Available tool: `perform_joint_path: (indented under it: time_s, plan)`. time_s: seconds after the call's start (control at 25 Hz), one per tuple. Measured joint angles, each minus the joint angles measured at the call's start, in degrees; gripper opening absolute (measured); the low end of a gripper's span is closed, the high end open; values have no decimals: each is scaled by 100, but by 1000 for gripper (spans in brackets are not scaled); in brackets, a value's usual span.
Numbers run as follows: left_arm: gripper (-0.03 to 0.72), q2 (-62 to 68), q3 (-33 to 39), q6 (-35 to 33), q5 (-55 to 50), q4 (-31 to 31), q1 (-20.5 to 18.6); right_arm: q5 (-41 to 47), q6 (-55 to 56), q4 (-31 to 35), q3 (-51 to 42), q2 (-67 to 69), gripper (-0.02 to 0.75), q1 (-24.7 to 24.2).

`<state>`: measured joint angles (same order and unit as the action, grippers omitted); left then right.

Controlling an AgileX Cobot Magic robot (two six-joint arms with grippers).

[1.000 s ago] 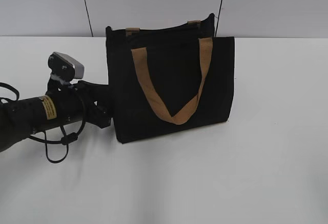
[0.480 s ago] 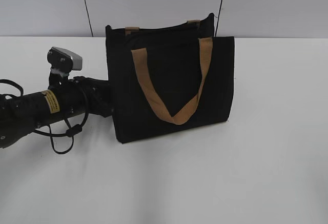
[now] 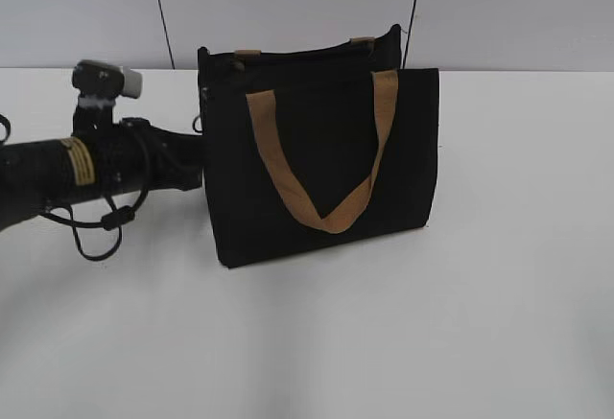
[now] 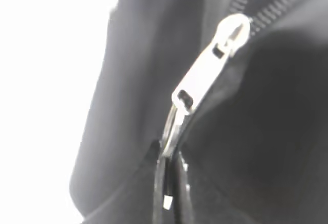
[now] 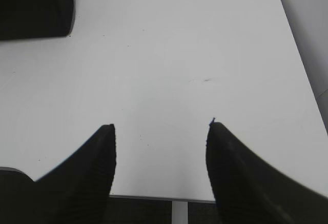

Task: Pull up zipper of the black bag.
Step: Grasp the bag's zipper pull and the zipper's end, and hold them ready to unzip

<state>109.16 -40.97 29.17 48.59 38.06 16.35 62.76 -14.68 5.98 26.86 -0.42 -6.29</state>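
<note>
The black bag (image 3: 321, 165) with tan handles (image 3: 326, 213) stands upright on the white table. My left gripper (image 3: 199, 165) is pressed against the bag's left side edge. In the left wrist view the jaws (image 4: 171, 165) are shut on the lower end of the silver zipper pull (image 4: 205, 78). The slider sits on the zipper teeth (image 4: 279, 3) at the upper right. My right gripper (image 5: 160, 131) is open and empty above the bare table. It is out of the exterior view. A corner of the bag (image 5: 33, 6) shows at the top left of the right wrist view.
The white table (image 3: 460, 323) spreads in front and to the right of the bag. A grey wall (image 3: 288, 7) stands right behind the bag. The table's front edge (image 5: 154, 198) shows under my right gripper.
My left arm has risen slightly along the bag's left side. The bag's left edge has bulged slightly. The bag has stayed in place.
</note>
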Motion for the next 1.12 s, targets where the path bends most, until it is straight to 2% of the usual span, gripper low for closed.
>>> perform_joint_path:
  time_s: [0.4, 0.72, 0.8, 0.92, 1.04, 1.12]
  plan:
    - [-4, -1410, 0, 122, -1009, 53, 0, 0, 0, 0, 0, 0, 430, 122]
    - [-4, -1901, 5, 126, -1137, 55, 0, -41, -6, 29, 21, 16, 430, 122]
    - [-4, -1928, 5, 126, -1126, 44, 0, -306, -97, 132, 122, 238, 430, 122]
    - [-5, -1928, 5, 126, -1125, 43, 0, -964, -740, 730, 203, 803, 430, 122]
    - [-5, -1969, 5, 126, -1130, 43, 0, -1479, -1778, 1762, 203, 1497, 430, 122]
    - [-5, -2011, 5, 126, -1124, 43, 0, -1818, -2565, 2685, 203, 1884, 430, 145]
